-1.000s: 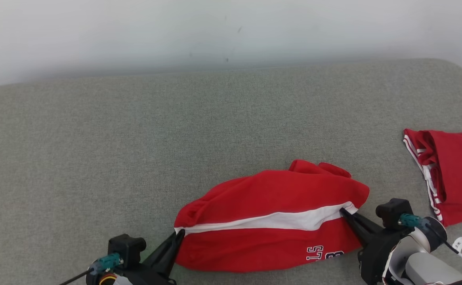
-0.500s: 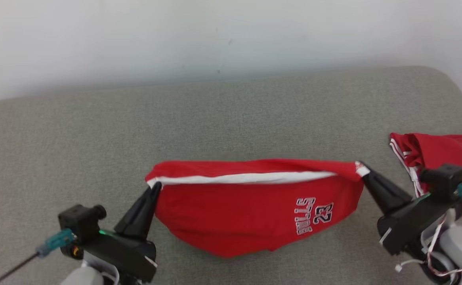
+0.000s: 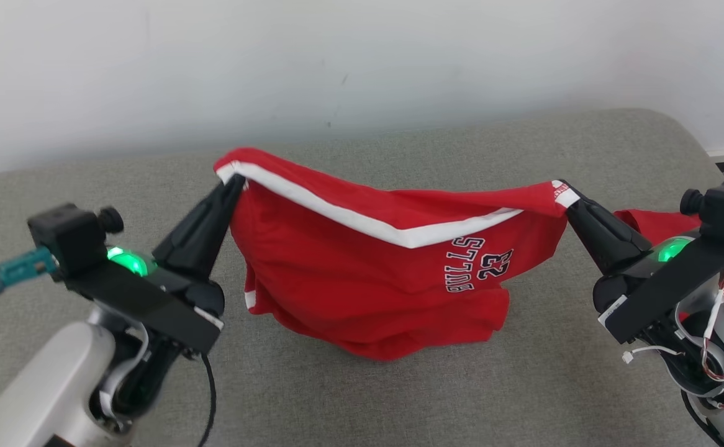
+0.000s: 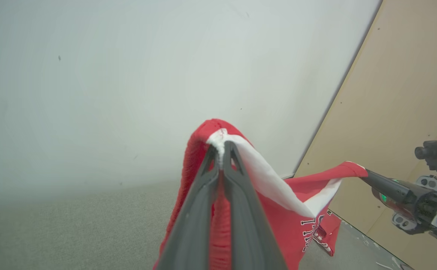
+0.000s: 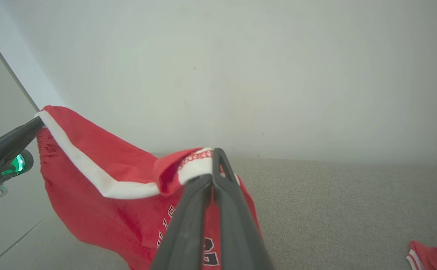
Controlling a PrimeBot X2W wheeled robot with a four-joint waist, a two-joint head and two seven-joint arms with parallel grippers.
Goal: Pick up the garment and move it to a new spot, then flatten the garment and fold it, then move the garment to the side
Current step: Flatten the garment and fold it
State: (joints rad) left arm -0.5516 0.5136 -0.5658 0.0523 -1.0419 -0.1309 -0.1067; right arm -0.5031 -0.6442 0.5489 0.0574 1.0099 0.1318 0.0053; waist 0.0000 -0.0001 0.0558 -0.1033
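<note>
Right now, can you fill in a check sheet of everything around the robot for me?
Surface: grey woven fabric cushion, wide and flat.
Job's things: red shorts with white band and BULLS 23 print, lifted and stretched between both grippers; lower edge hangs near the cushion.
Clutter: second red garment with white stripes, lying at the robot's right.
Grippers: left gripper shut on one end of the band; right gripper shut on the other end.
Cables: black cable under the left arm; thin white and red wires at the right wrist.
Surroundings: plain white wall; tan board.

stretched garment [image 3: 362,279] bars the middle; grey cushion [image 3: 399,397] open leftward.
</note>
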